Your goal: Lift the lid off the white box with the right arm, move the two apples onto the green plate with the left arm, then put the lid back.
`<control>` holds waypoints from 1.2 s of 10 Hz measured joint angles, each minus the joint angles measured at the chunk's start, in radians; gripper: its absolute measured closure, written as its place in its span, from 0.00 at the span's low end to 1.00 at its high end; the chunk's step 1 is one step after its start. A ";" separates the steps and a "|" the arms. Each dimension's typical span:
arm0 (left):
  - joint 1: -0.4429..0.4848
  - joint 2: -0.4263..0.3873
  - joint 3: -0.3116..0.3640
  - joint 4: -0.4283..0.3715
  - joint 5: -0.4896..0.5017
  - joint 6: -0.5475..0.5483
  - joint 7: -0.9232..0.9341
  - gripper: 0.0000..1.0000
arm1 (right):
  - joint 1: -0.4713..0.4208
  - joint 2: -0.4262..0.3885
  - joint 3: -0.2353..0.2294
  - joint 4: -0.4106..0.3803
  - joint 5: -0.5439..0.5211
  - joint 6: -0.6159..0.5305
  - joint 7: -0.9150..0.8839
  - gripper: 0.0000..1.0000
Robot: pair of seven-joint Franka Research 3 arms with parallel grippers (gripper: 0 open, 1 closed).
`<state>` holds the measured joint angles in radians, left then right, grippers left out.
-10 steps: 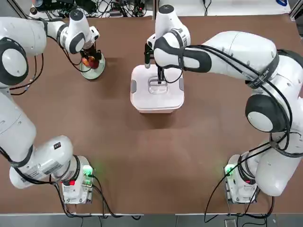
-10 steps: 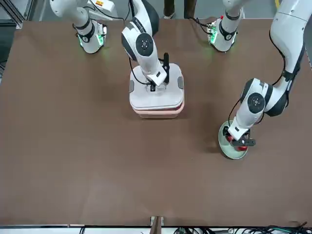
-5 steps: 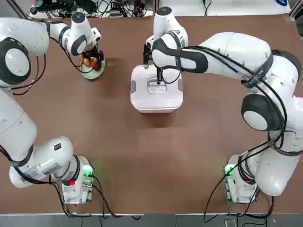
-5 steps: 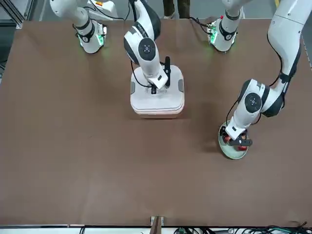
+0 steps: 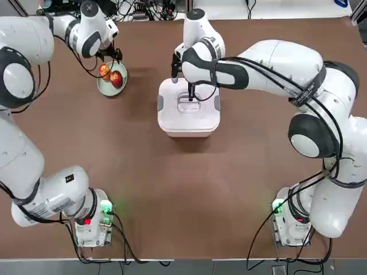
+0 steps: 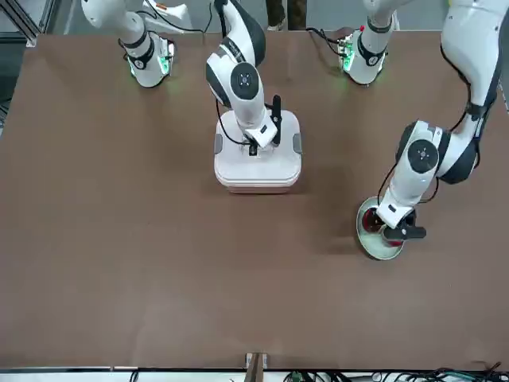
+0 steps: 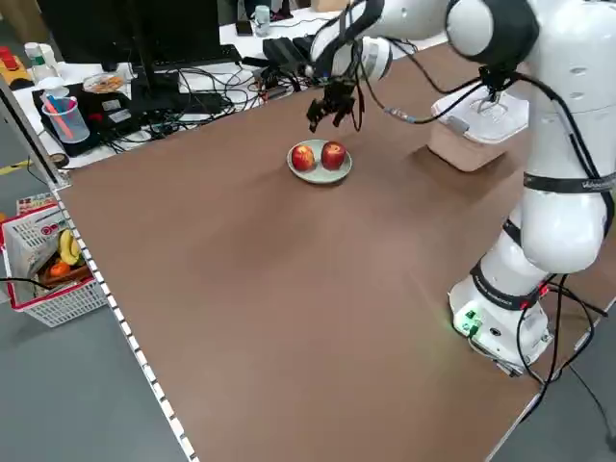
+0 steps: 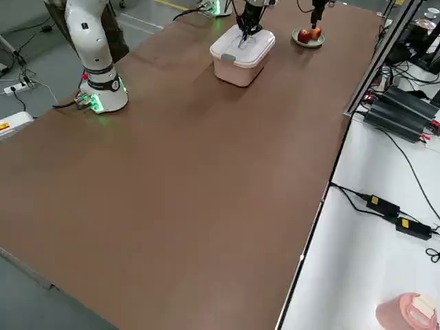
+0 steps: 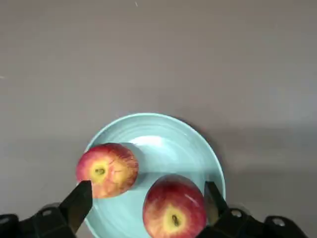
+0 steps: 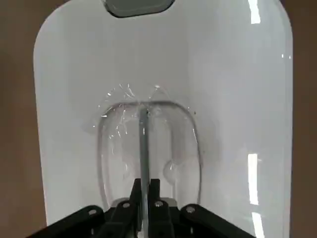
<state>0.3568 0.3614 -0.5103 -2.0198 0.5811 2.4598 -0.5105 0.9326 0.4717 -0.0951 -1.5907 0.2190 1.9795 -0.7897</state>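
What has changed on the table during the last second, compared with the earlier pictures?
The left gripper opened, let go of the second apple on the plate, and rose away toward the table's far edge. Both apples now lie on the plate, the first apple beside the second. The right gripper stayed shut on the lid handle, and the lid settled fully onto the box.

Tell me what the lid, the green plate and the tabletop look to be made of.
The lid: white plastic, glossy, by the sharp light reflections on it. The green plate: smooth, faintly shiny, with concentric rings; plastic or glazed ceramic, cannot tell which. The tabletop: brown, matte, no glare or visible grain; probably laminate or a mat.
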 joint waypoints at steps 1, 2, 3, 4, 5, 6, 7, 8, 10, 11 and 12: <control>-0.050 -0.056 0.039 0.002 -0.046 -0.024 0.000 0.00 | 0.000 0.002 -0.001 0.002 -0.004 0.001 0.001 0.93; -0.096 -0.112 0.079 0.004 -0.101 -0.033 0.022 0.00 | 0.000 0.005 -0.003 0.003 -0.004 0.003 0.002 0.93; -0.126 -0.162 0.105 0.012 -0.171 -0.059 0.076 0.00 | 0.000 0.006 -0.003 0.004 -0.004 0.003 0.004 0.93; -0.138 -0.205 0.118 0.042 -0.242 -0.134 0.144 0.00 | 0.000 0.008 -0.003 0.004 -0.004 0.003 0.016 0.93; -0.138 -0.232 0.122 0.098 -0.289 -0.239 0.201 0.00 | 0.002 0.008 -0.003 0.004 -0.004 0.001 0.025 0.93; -0.151 -0.245 0.138 0.173 -0.324 -0.344 0.246 0.00 | 0.005 0.008 -0.003 0.004 -0.007 -0.001 0.036 0.93; -0.213 -0.249 0.203 0.242 -0.358 -0.429 0.285 0.00 | 0.010 0.008 -0.003 0.005 -0.011 -0.003 0.046 0.93; -0.316 -0.250 0.314 0.299 -0.391 -0.504 0.312 0.00 | 0.012 0.008 -0.003 0.005 -0.015 -0.004 0.051 0.93; -0.393 -0.249 0.405 0.391 -0.434 -0.642 0.355 0.00 | 0.014 0.008 -0.003 0.005 -0.019 -0.004 0.053 0.93; -0.389 -0.251 0.409 0.432 -0.469 -0.699 0.383 0.00 | 0.014 0.008 -0.003 0.005 -0.020 -0.004 0.054 0.93; -0.383 -0.257 0.412 0.465 -0.495 -0.739 0.414 0.00 | 0.014 0.008 -0.003 0.005 -0.020 -0.004 0.058 0.93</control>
<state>-0.0262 0.1041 -0.0985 -1.5548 0.0861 1.7206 -0.0968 0.9469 0.4801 -0.0985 -1.5855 0.1990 1.9754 -0.7321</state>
